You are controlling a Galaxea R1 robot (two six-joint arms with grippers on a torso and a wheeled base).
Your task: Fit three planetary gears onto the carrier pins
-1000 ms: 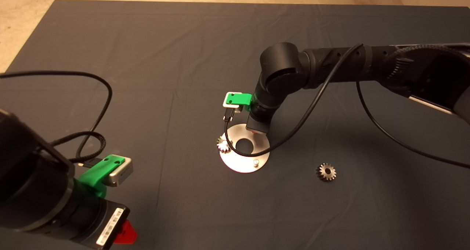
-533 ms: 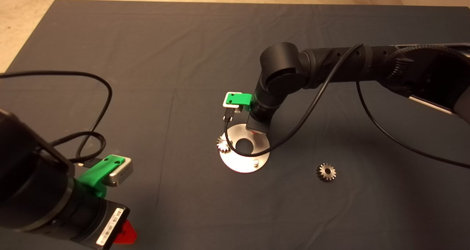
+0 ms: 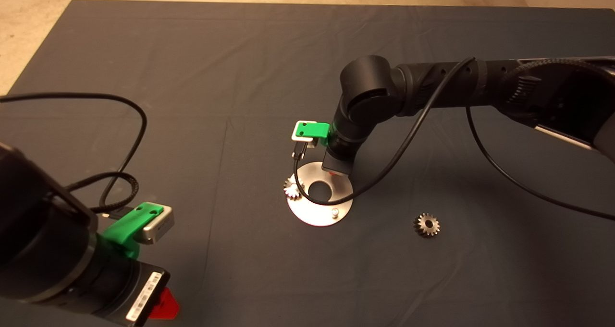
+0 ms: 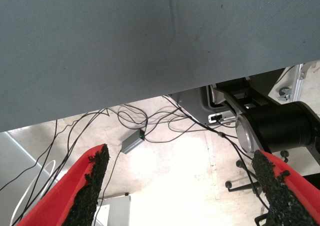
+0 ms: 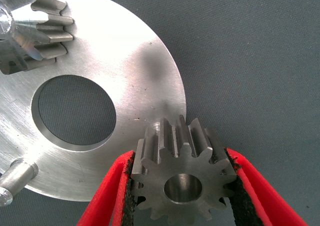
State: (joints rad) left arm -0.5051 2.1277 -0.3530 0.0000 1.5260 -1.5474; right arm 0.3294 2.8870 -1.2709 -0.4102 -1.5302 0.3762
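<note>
A: As the head view stands, how many gears does the count give?

B: Three planetary gears. One sits on a pin at the left edge of the disc: the seated gear. One loose gear lies flat on the mat, well apart to the right of the disc. The third, the held gear, shows only in the right wrist view.

A: And pins?

B: Three carrier pins by the task; two can be made out. One carries the seated gear. One bare pin stands at the near rim of the disc. The third cannot be seen; the right tool covers the far rim where it might be.

A: State of the tools?

B: The right tool is clenched on the held gear, a black pad against the teeth on either side, the bore facing the wrist camera. That gear hangs over the disc's rim, beside the large central hole. Whether it touches the disc cannot be told. The left tool waits at the lower left of the bench, fingers spread wide with nothing between them; its wrist view shows the mat's edge and floor cables beyond.

A: Anything that holds other things?

B: Only the disc, bearing one gear and the bare pin.

A: Room to move?

B: The mat is open on every side of the disc. A black cable from the right wrist loops across the disc's left part, close to the seated gear.
</note>
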